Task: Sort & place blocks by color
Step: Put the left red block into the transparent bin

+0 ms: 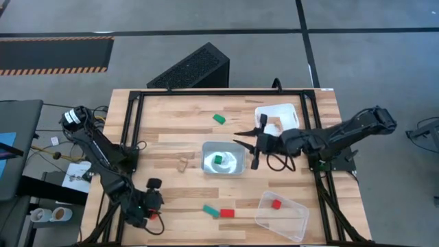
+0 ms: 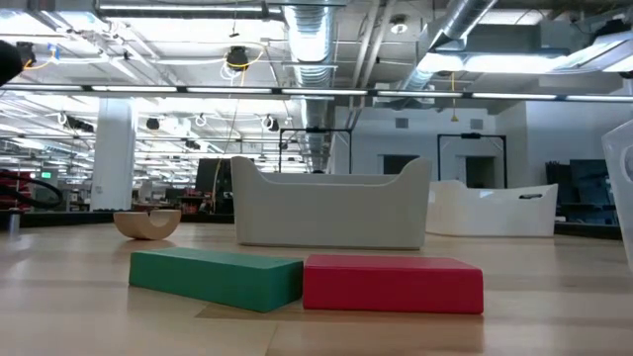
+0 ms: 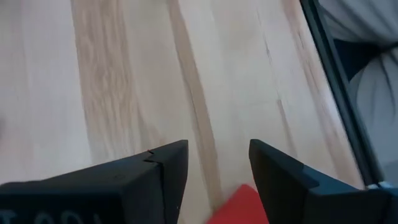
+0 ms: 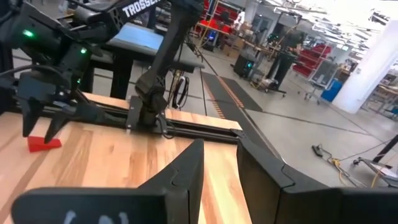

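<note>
Reaching in from the table's right side, the right gripper (image 1: 248, 143) hangs above the boards between the white tray (image 1: 291, 114) at the far right and the silvery tray (image 1: 236, 152) in the middle, its two fingers partly open with nothing between them; in its own wrist view the fingers (image 4: 186, 171) show a clear gap and hold nothing. A green block (image 1: 218, 159) lies inside the silvery tray, and a plain wood block (image 1: 273, 127) sits in the white tray. A second green block (image 1: 219, 119) lies loose on the table on the far side of the silvery tray, and a small arched wood block (image 1: 182, 164) rests just to the left of that tray. Near the front edge, a green slab (image 1: 210, 211) and a red slab (image 1: 226, 213) lie end to end, touching; the low view shows them close up, the green slab (image 2: 216, 277) on the left and the red slab (image 2: 393, 283) on the right, with the silvery tray (image 2: 331, 210) behind them. A red block (image 1: 276, 204) lies in the clear tray (image 1: 295, 223) at the front right. The left gripper (image 1: 142, 209) reaches down over a red block at the front left corner, its fingers (image 3: 168, 168) parted and empty, with a bit of red (image 3: 239, 206) showing on the table between them.
</note>
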